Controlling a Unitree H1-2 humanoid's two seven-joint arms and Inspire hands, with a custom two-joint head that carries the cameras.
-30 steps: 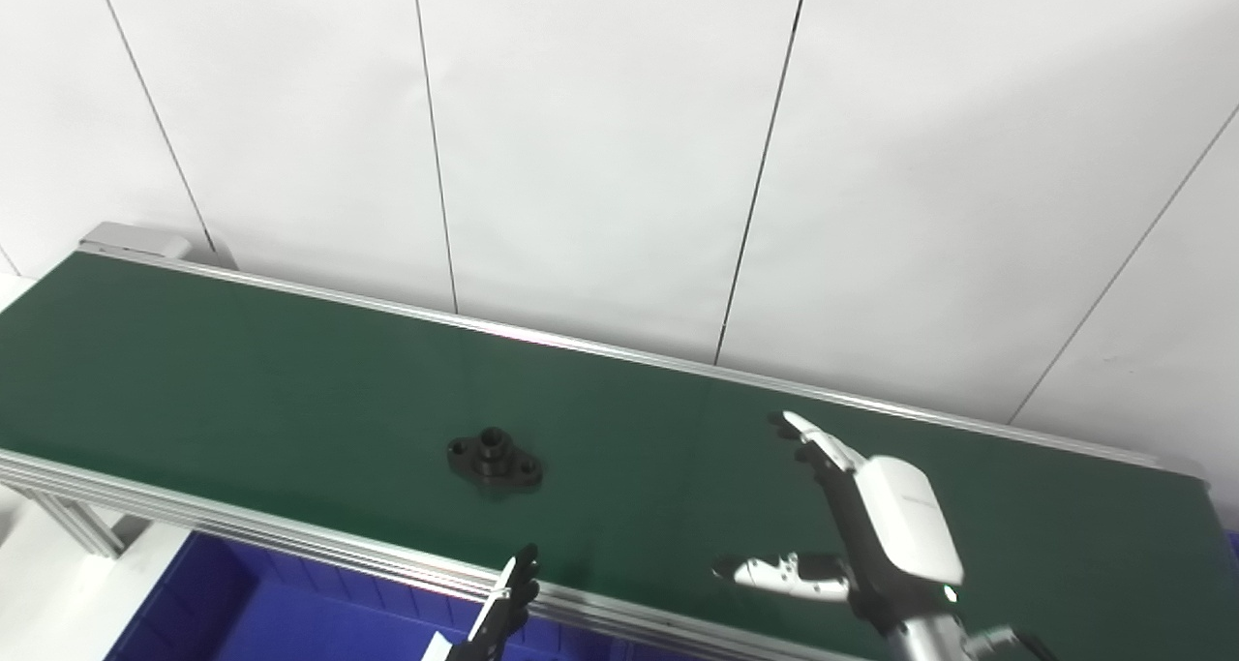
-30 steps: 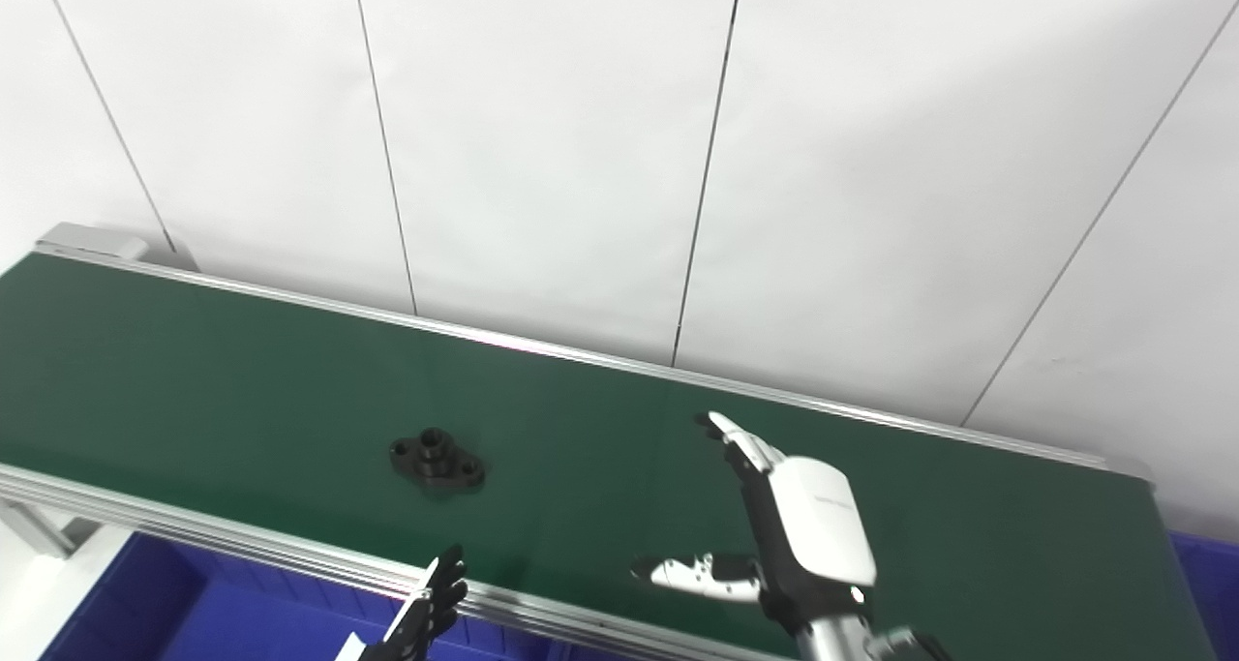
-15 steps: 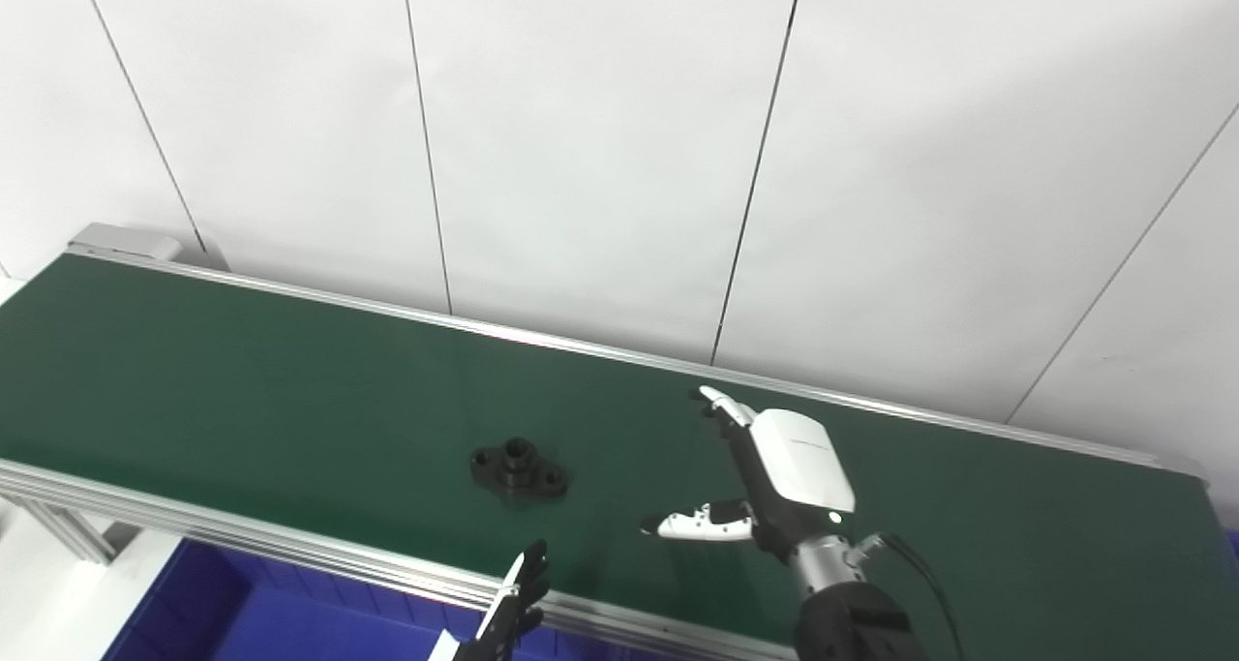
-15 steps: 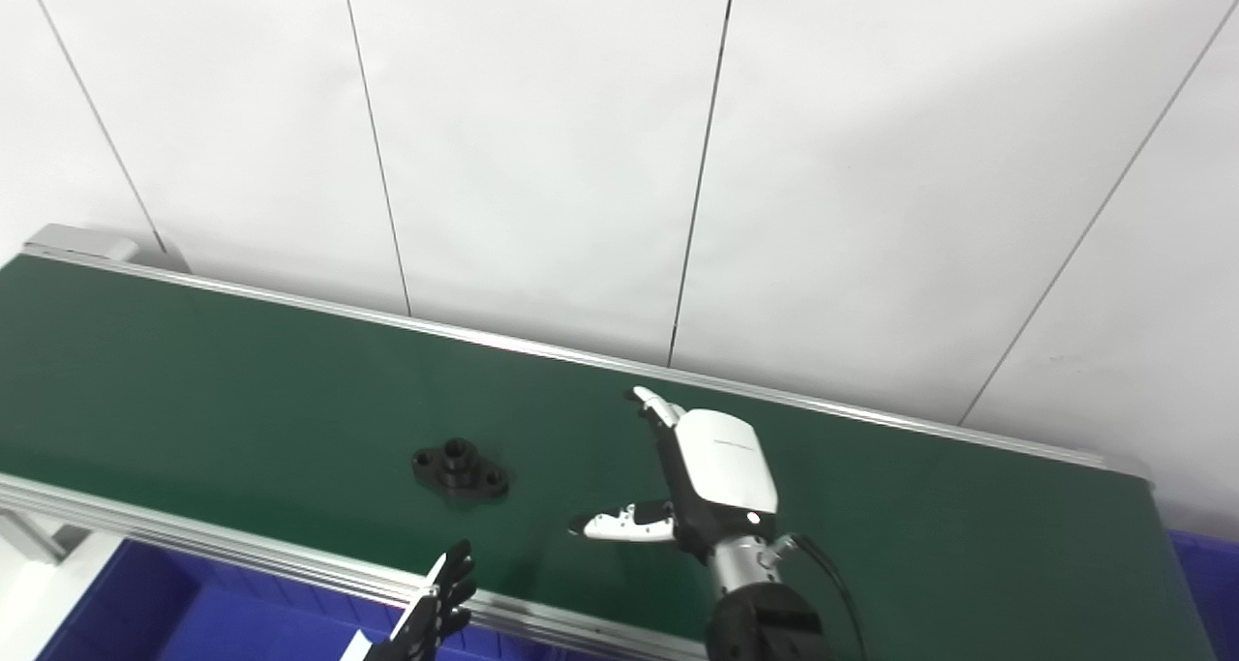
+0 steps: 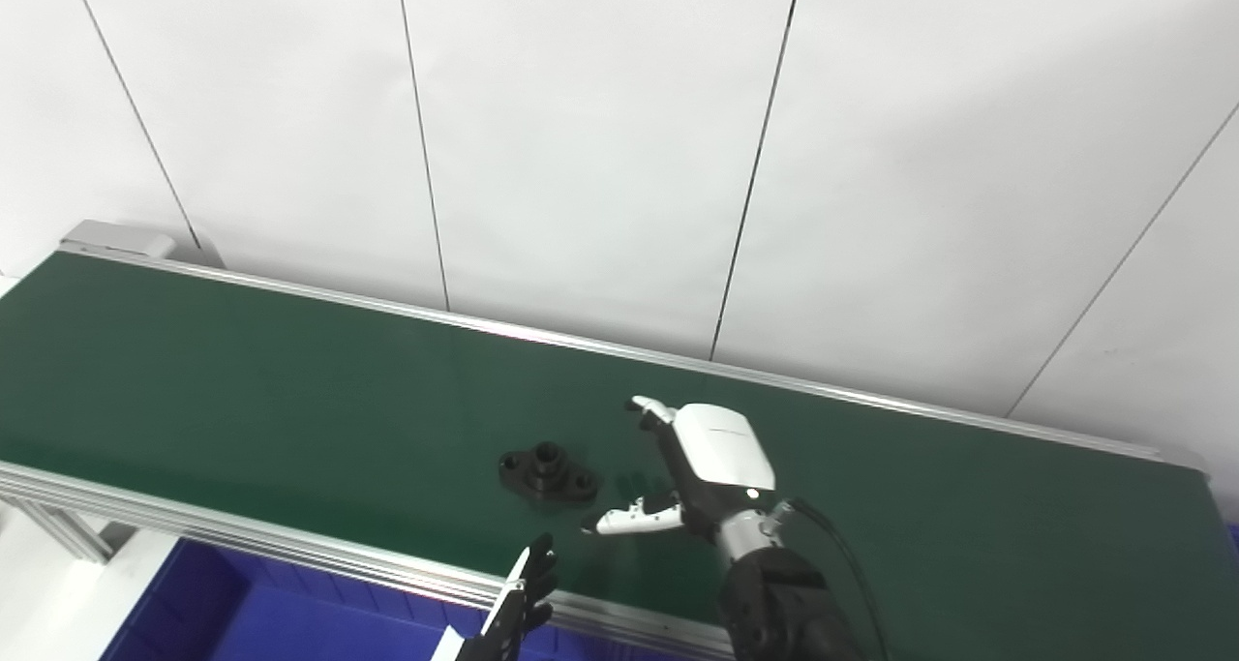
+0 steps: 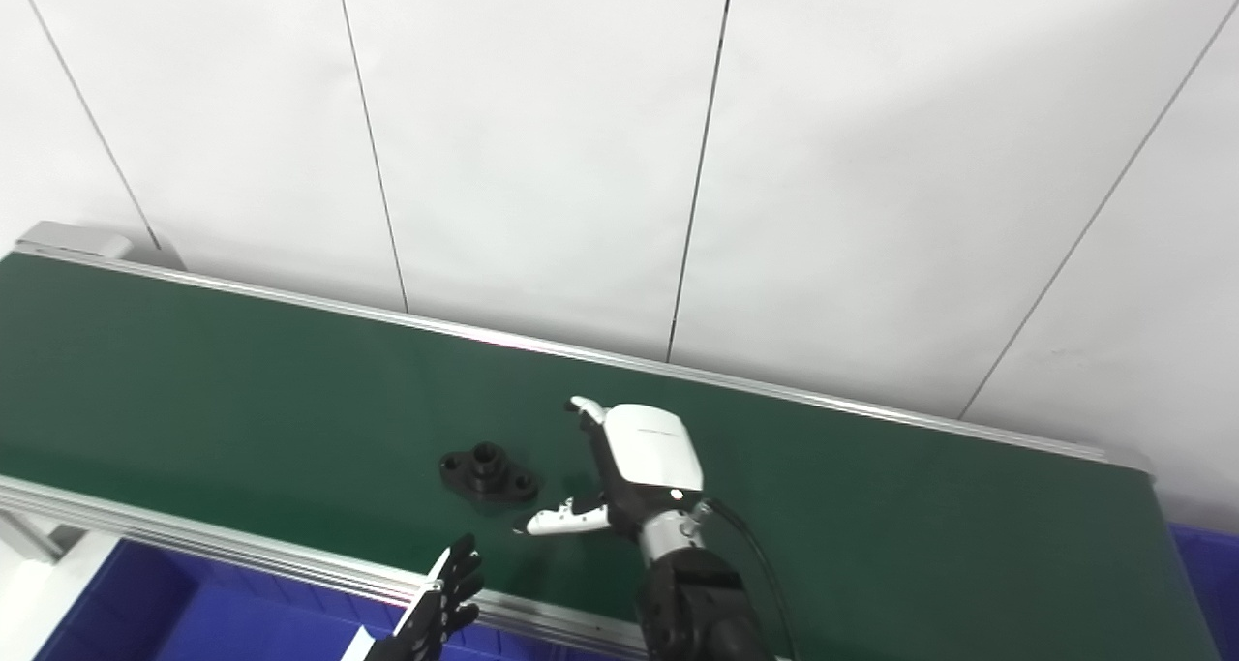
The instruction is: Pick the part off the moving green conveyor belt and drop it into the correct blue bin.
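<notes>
The black part [image 5: 547,472] lies flat on the green belt [image 5: 242,390], toward its near edge and about midway along it. The right hand [image 5: 699,463] hovers over the belt just right of the part, not touching it, fingers and thumb spread apart and holding nothing. Only the fingertips of the left hand [image 5: 518,603] show at the bottom edge, over the belt's near rail with the blue bin [image 5: 242,622] below, fingers extended, empty.
</notes>
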